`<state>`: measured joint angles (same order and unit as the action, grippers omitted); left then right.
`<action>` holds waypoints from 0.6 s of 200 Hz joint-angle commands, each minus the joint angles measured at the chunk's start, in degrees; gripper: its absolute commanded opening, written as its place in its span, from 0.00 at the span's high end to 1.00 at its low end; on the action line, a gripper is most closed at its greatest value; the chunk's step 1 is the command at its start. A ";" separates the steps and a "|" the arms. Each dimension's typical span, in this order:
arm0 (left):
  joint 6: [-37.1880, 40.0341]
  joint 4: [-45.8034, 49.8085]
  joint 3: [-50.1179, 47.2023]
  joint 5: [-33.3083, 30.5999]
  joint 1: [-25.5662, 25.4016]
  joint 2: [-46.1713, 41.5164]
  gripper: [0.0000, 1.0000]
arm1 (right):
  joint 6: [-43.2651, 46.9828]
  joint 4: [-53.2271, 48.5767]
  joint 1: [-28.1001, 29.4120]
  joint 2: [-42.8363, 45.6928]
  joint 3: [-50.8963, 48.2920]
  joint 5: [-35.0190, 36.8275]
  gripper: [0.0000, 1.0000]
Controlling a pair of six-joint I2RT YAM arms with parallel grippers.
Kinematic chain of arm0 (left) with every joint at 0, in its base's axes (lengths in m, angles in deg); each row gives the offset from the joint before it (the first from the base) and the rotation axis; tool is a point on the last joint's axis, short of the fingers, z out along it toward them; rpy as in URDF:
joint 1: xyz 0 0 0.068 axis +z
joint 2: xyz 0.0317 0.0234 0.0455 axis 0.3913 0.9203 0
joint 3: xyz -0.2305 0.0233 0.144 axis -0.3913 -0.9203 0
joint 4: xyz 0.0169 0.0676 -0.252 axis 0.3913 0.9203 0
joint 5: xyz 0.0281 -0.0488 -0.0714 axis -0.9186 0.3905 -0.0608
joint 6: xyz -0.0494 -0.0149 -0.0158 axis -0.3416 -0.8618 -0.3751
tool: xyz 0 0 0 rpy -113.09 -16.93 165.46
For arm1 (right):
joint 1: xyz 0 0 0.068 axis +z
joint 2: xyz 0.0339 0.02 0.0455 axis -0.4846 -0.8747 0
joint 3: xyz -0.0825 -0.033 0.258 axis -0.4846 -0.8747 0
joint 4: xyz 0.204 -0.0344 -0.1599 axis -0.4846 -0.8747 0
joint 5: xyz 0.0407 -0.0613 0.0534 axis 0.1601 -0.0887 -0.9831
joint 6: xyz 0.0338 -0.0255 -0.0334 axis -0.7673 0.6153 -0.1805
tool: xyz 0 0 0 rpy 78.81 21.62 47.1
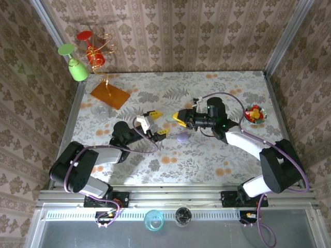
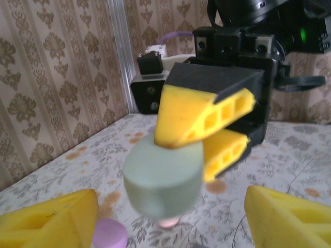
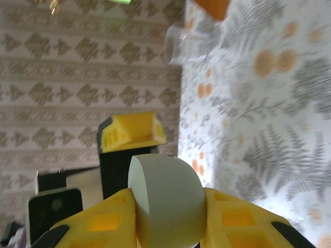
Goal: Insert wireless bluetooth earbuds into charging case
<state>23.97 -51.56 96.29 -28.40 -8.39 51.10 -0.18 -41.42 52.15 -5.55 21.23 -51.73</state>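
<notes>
R pincer [image 1: 176,119] clenched on pale green charging case [image 2: 163,178], held off table [image 1: 217,93] near centre. L pincer [image 1: 162,123] released, fingers spread wide at 9 o'clock of that case, no contact. Purple case [image 1: 182,138] lies on table at 5 o'clock of green one. Tiny pink blob [image 2: 168,222] under green case, poss. an earbud, can't tell. Risk: the case is round and smooth, so it could twist or slip out if L pincer pushes on it, then drop onto purple case.
</notes>
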 commanded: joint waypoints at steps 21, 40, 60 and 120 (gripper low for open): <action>5.48 8.17 -1.96 0.95 0.22 -4.26 0.09 | 8.64 -10.62 -5.70 3.06 -4.36 10.25 0.85; 7.25 11.97 -2.11 1.57 0.13 -5.96 0.05 | 12.94 -15.94 -7.35 5.41 -5.87 15.04 0.85; 9.85 16.78 -1.69 2.97 0.14 -7.61 0.03 | 14.44 -16.71 -8.81 5.16 -8.29 17.65 0.85; 14.94 33.19 2.06 10.23 0.22 -10.93 0.03 | 15.98 -15.36 -9.58 0.64 -12.58 21.71 0.84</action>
<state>34.83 -27.76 95.31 -22.76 -8.39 42.21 13.76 -56.77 42.75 -3.08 10.23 -33.43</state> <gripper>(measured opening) 0.974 0.285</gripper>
